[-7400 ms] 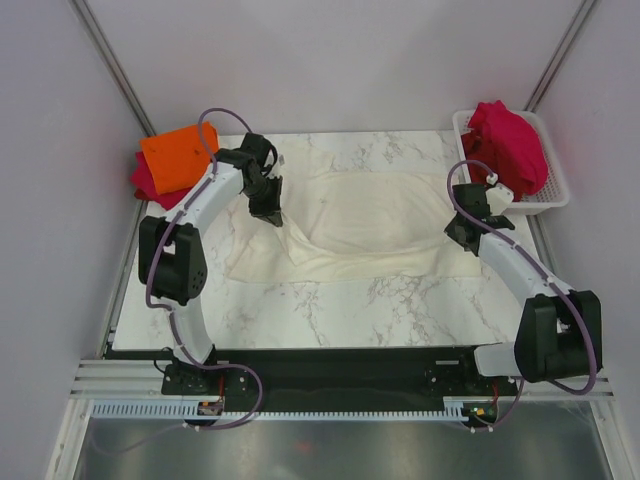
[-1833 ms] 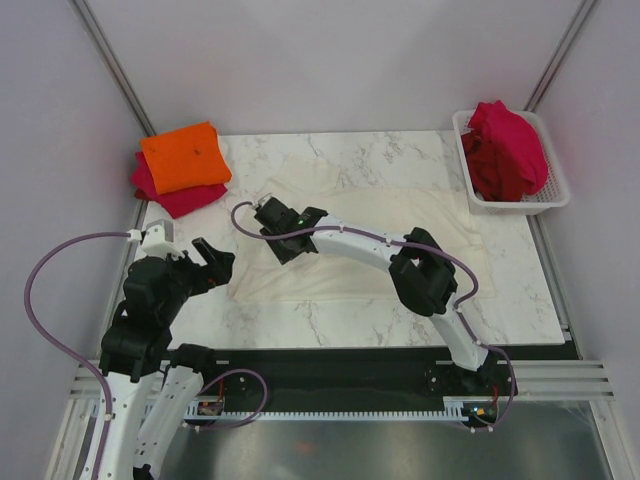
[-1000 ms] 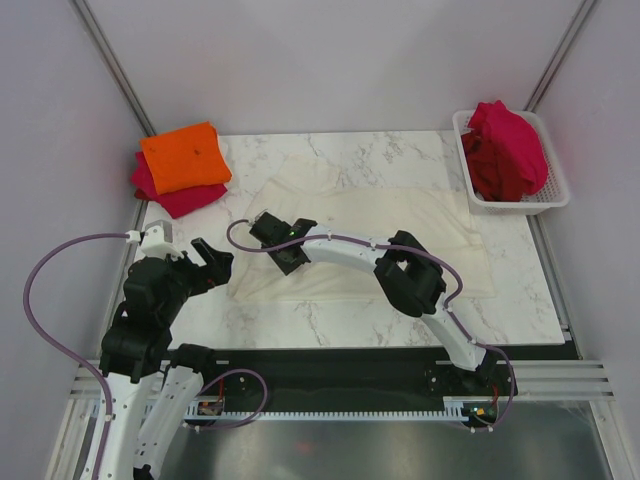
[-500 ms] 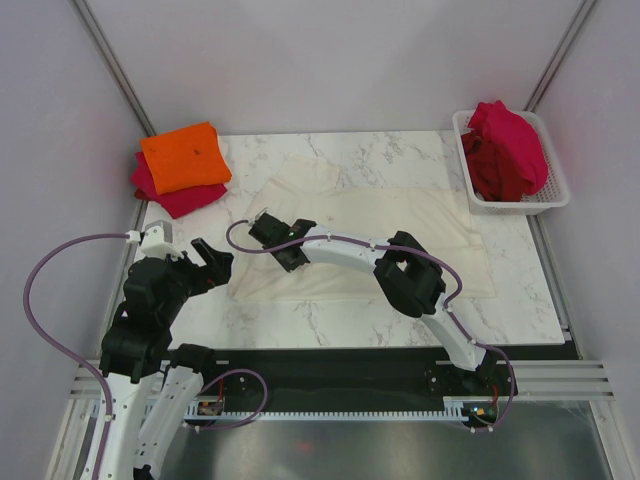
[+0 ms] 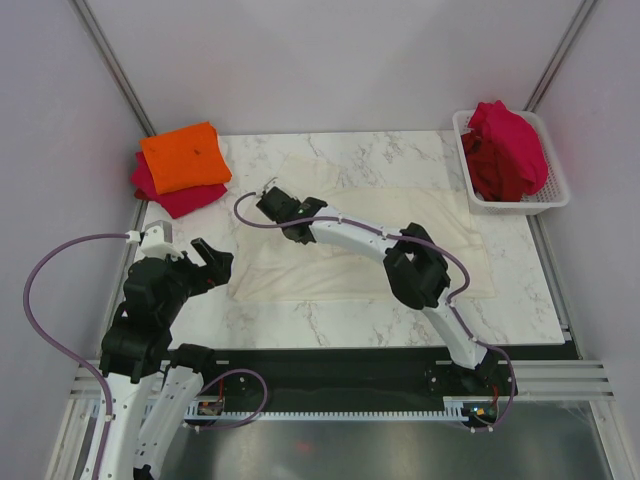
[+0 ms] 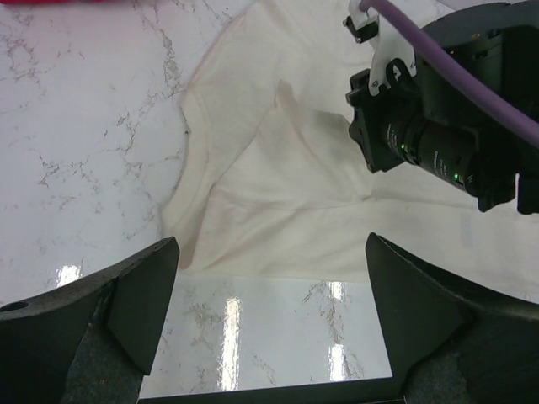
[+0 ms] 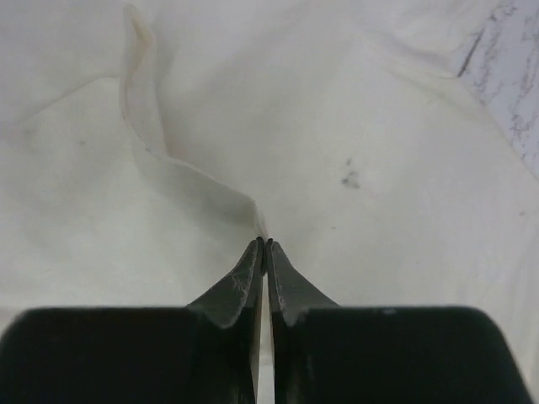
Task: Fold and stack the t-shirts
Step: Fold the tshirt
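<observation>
A cream-white t-shirt [image 5: 400, 225] lies spread across the middle of the marble table [image 5: 330, 315]. My right arm reaches over it toward the left, and the right gripper [image 5: 274, 204] is shut on a thin raised fold of that shirt [image 7: 194, 181] near its left end. In the right wrist view the pinch point sits at the jaw tips [image 7: 264, 245]. My left gripper [image 5: 212, 262] hangs open over the table's near left part, just short of the cream shirt [image 6: 278, 185], with nothing between its fingers [image 6: 143, 286]. An orange t-shirt [image 5: 183, 157] lies folded on a red one [image 5: 172, 197] at the far left.
A white mesh basket [image 5: 545, 205] at the far right corner holds crumpled red t-shirts [image 5: 505, 148]. The right arm's wrist [image 6: 438, 143] hangs over the shirt in front of the left gripper. Frame posts and walls enclose the table.
The right gripper has moved to the left and slightly down, and shut on the cream shirt's fold. The left arm has moved to the left and up.
</observation>
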### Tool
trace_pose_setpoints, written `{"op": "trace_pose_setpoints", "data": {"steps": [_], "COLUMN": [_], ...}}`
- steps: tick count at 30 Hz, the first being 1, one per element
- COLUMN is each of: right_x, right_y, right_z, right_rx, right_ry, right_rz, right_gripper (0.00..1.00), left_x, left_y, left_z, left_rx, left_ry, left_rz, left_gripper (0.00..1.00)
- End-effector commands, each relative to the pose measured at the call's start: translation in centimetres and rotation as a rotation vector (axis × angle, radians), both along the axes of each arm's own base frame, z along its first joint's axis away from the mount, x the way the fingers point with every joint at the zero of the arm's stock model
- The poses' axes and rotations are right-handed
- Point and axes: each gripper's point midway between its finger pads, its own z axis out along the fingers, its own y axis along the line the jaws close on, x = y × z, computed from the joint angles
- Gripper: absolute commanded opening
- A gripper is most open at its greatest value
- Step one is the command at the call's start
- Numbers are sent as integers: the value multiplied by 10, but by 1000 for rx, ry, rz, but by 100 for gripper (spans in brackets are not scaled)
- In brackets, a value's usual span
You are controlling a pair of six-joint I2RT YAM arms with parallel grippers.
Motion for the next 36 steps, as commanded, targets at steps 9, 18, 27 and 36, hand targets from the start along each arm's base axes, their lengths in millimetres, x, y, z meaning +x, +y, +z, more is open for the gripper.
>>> {"op": "trace_pose_setpoints", "data": {"steps": [9,18,27,36], "right_x": [73,45,-71,-144], "right_y": [-66,-150,-177,-193], "right_z": [48,52,75,72], "right_rx": [-51,344,715,917], "right_ry": [-182,-9,16,13], "right_rz": [-201,-380,-328,-213], "right_gripper": [86,88,88,89], "left_x": [9,87,298,428], "left_y": [4,-42,-105,-124], "left_z": [1,7,-22,-113], "left_rx": [7,19,18,-113], "left_ry": [-6,99,191,237], "left_rz": [30,-185,-376,-458], "left_gripper": [100,100,100,99]}}
